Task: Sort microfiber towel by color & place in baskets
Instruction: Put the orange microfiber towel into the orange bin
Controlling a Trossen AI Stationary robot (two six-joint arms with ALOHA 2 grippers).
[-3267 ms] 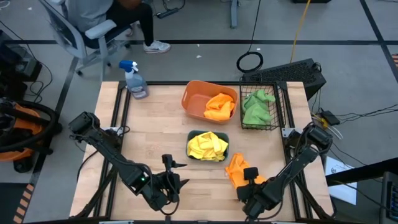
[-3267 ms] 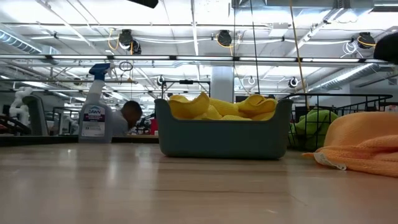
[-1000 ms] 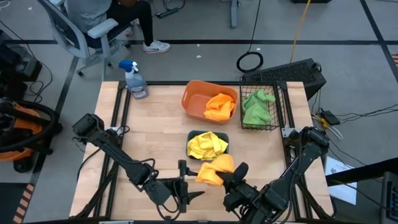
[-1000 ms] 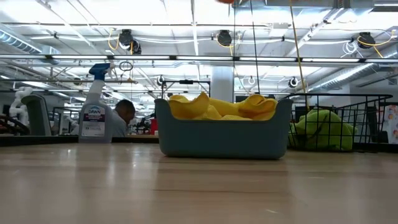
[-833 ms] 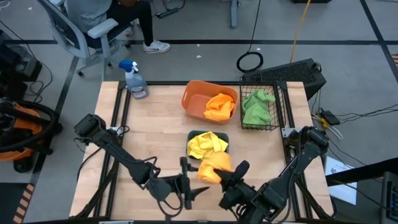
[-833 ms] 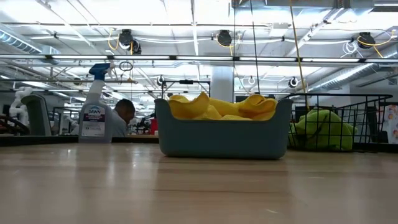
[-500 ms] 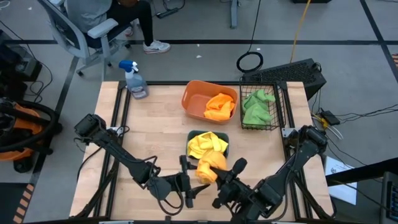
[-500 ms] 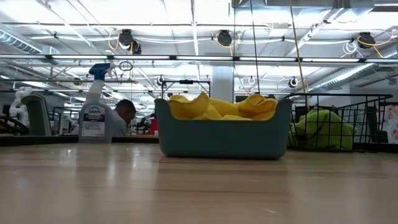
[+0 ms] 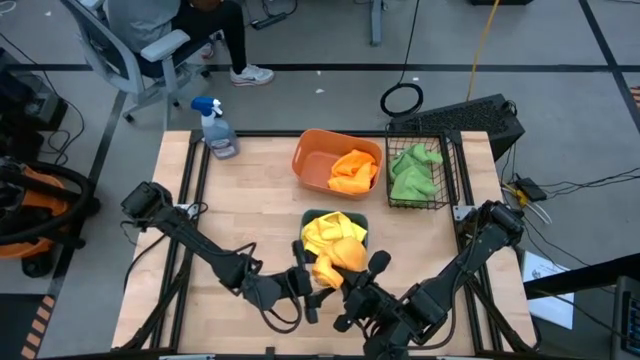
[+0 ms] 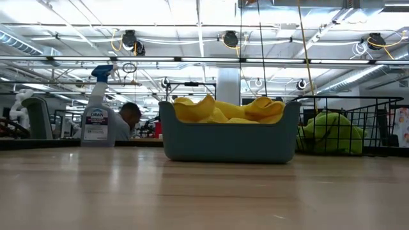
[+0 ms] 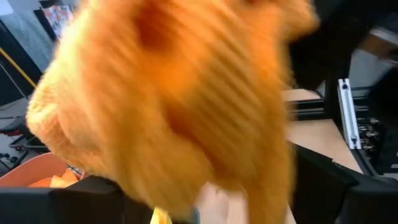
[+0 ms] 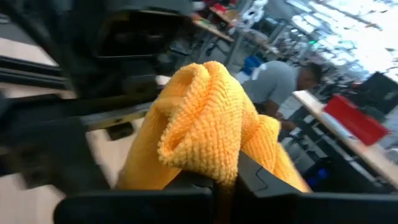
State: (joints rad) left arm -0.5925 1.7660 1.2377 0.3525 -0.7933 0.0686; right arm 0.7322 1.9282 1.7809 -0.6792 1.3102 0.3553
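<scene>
Wooden tabletop, mid-sort: my right gripper (image 9: 345, 282) pinches an orange towel (image 9: 336, 262) above the table's near edge, beside the teal tray (image 9: 362, 221). Left gripper (image 9: 305, 291) waits alongside, fingers spread. Next, I judge, it goes to the orange tub (image 9: 312, 157).

Place: robotics lab or workshop hall | ceiling: open trusses (image 10: 204, 61), strip lights and hanging cables showed | floor: grey, with loose cables (image 9: 403, 98) and an office chair (image 9: 130, 55) beside the wooden table (image 9: 255, 200) | people: one person (image 12: 283, 84) sat among cluttered benches | bench gear: a spray bottle (image 10: 97, 108) stood at the table's edge
</scene>
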